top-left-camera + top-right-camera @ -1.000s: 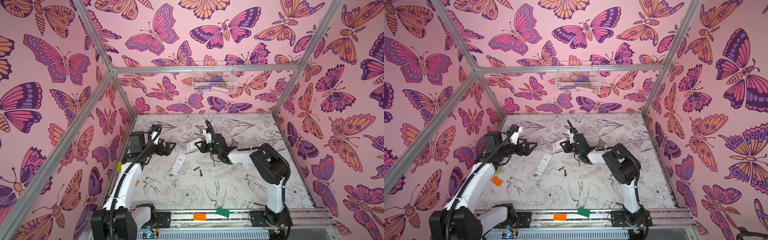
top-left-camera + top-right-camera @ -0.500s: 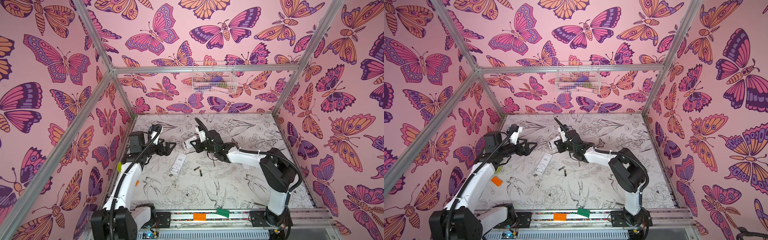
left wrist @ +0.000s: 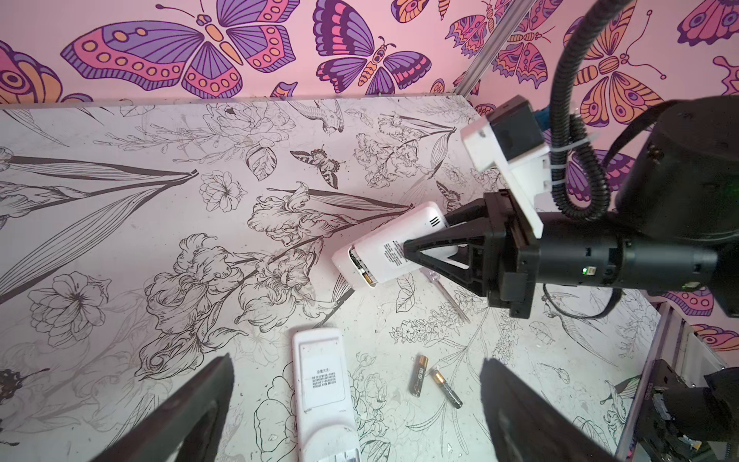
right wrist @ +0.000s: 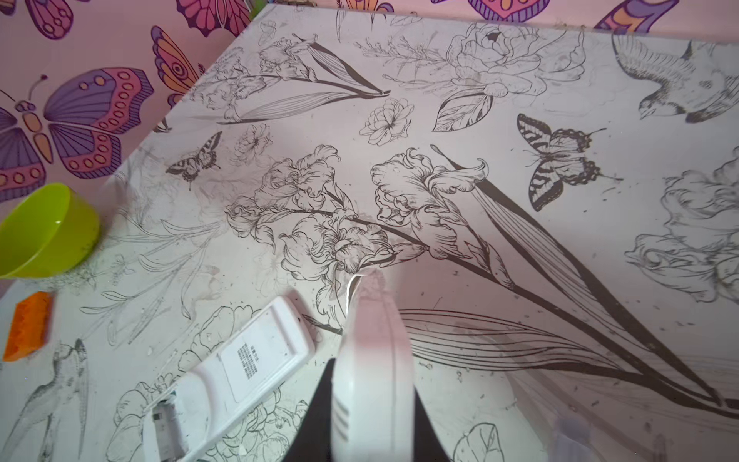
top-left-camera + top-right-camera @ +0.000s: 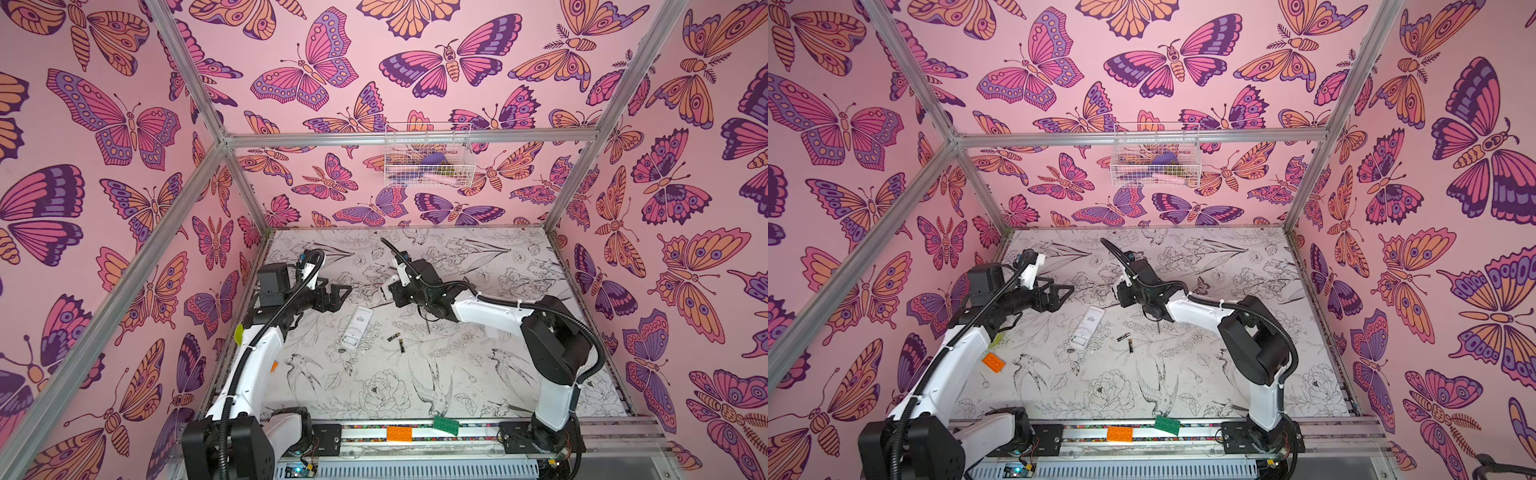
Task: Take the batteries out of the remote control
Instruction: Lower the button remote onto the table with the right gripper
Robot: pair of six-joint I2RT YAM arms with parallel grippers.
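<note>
Roughly half done, I judge. Two batteries (image 3: 420, 376) lie loose on the tabletop (image 5: 457, 374), side by side at about 3 o'clock from the near end of the flat remote (image 3: 322, 384). That remote rests back-up with its cover off, and in the right wrist view its bay looks empty. The other one, the lifted remote (image 3: 376, 256), is clamped in my right claw (image 3: 426, 232), which is closed tight on the end with the slotted grille. Its bay is uncovered too, and I see a gold tip and something dark inside, so at least one cell seems to be seated in there; I cannot count them. Getting those out is what remains.

In both top views my right arm reaches in low from 4 o'clock past the middle, with the forearm nearly level and the claw pointing toward 9 o'clock. It holds the lifted remote clear of the tabletop at about 1 o'clock from the flat remote, open end leading and tipped slightly down.

My left claw (image 5: 345, 297) hangs empty with its fingers spread wide, at about 10 o'clock from the flat remote. It points toward 3 o'clock, with the elbow raised behind it.
</note>
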